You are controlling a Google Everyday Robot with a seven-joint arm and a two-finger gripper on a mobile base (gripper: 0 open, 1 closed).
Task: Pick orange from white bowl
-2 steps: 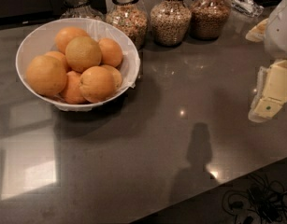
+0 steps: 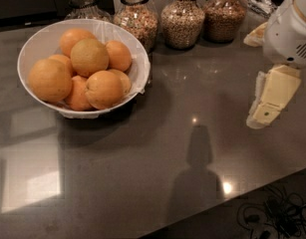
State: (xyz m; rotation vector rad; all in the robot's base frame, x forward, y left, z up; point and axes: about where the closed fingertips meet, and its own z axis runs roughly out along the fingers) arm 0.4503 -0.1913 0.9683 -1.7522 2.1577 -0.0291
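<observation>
The white bowl (image 2: 40,46) stands at the back left of the dark countertop (image 2: 157,148), wide and deep, with a crinkled white lining. It holds several oranges piled up; the top orange (image 2: 89,57) sits in the middle and another large orange (image 2: 49,79) lies at the left. My gripper (image 2: 259,117) hangs from the white arm (image 2: 292,29) at the right edge of the view, pointing down well above the counter. It is empty and far to the right of the bowl.
Several glass jars of grains (image 2: 181,21) stand in a row along the back edge, just behind and to the right of the bowl. The counter's front edge runs across the bottom right, with cables (image 2: 272,215) on the floor beyond it.
My gripper has shifted slightly to the left, toward the bowl. The bowl and oranges have not moved.
</observation>
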